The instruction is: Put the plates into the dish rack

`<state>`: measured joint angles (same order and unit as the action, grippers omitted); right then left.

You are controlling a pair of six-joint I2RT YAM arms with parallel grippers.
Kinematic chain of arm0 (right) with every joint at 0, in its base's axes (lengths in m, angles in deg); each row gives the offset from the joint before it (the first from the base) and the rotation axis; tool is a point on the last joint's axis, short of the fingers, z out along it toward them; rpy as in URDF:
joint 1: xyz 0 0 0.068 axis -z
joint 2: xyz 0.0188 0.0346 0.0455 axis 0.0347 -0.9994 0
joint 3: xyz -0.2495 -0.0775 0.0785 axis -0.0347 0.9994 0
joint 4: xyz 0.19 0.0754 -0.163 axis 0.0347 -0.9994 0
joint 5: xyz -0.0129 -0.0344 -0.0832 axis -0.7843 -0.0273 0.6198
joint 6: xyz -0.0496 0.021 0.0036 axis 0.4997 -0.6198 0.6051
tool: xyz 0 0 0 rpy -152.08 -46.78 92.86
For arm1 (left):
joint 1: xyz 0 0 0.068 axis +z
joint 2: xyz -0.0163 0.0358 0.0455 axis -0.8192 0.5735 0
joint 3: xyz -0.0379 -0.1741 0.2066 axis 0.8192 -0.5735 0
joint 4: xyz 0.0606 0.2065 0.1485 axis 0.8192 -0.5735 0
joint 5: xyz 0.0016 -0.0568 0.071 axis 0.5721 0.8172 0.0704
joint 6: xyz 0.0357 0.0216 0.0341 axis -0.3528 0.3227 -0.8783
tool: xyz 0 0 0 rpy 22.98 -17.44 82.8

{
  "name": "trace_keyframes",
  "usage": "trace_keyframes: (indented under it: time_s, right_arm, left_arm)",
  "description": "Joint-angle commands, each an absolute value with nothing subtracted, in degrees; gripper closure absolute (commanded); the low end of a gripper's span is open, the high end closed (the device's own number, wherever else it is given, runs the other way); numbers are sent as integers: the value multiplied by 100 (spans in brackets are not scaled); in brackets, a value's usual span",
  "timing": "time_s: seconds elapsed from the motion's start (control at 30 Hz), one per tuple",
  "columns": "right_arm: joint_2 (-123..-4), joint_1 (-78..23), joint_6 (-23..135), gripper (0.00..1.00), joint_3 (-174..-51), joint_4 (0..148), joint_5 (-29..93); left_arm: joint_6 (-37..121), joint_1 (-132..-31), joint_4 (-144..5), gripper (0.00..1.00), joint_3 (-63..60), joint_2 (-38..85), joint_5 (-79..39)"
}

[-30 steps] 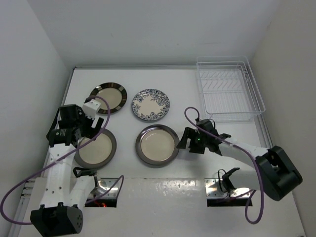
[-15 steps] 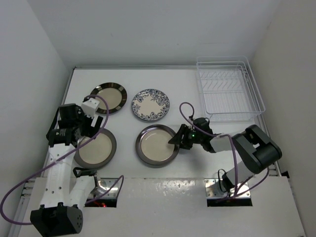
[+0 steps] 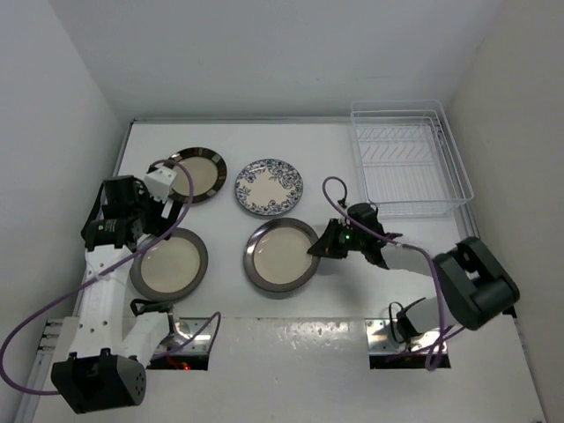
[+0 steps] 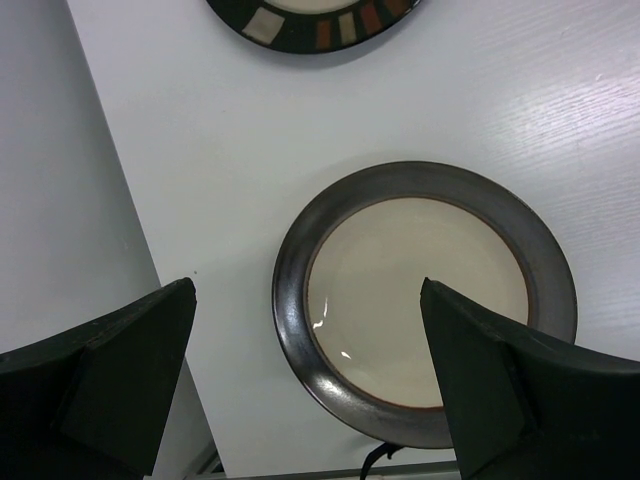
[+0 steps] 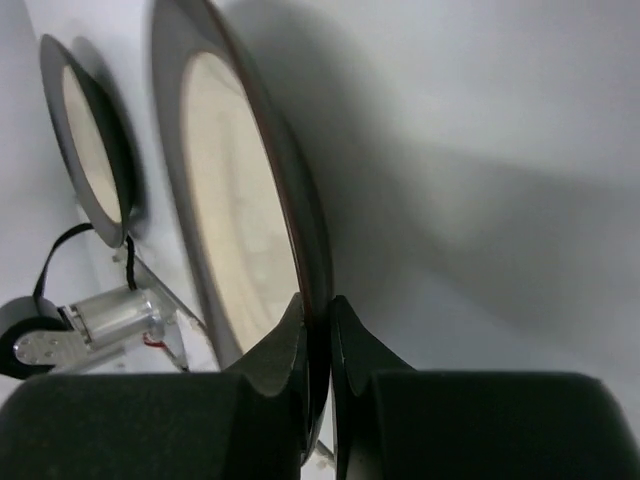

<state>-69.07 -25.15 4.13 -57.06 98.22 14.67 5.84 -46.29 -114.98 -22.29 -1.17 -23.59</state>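
Note:
Four plates lie on the white table. My right gripper [image 3: 319, 248] is shut on the right rim of the middle dark-rimmed plate [image 3: 280, 256]. In the right wrist view its fingers pinch that plate's [image 5: 235, 200] edge at the gripper [image 5: 318, 305], and the rim looks raised a little off the table. My left gripper [image 3: 150, 231] hangs open above the front-left dark-rimmed plate [image 3: 169, 263]. In the left wrist view that plate [image 4: 420, 300] sits between the spread fingers of the gripper [image 4: 308, 292], untouched. The dish rack [image 3: 458, 172] stands at the back right, with nothing in it.
Another dark-rimmed plate [image 3: 194, 172] lies at the back left and a blue floral plate [image 3: 269, 186] beside it. White walls close in the table on the left, back and right. A purple cable loops over each arm.
My right gripper slid left to the middle plate's rim and shut on it. The left arm shifted slightly back, still open.

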Motion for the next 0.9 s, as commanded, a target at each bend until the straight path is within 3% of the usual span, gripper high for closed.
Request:
trace_keyframes:
  time_s: [0.0, 0.17, 0.47, 0.67, 0.87]
  right_arm:
    - [-5892, -2499, 1723, 100, -6867, 7975, 2152]
    - [-5223, -2115, 2762, 100, -8662, 6867, 2856]
    - [-5925, -681, 3406, 100, -11395, 6461, 2943]
    - [-6522, 664, 3948, 100, -12424, 6566, 3620]
    - [-6822, 1569, 4925, 100, -12541, 6865, 4157]
  left_arm:
    - [548, -4622, -11373, 0, -1810, 9, -2189]
    - [442, -4674, -11373, 0, -1231, 518, -2021]
    - [495, -4674, -11373, 0, -412, 1362, -1969]
    - [548, -4727, -11426, 0, 10, 1889, -2091]
    - [548, -4832, -11531, 0, 335, 2399, -2153]
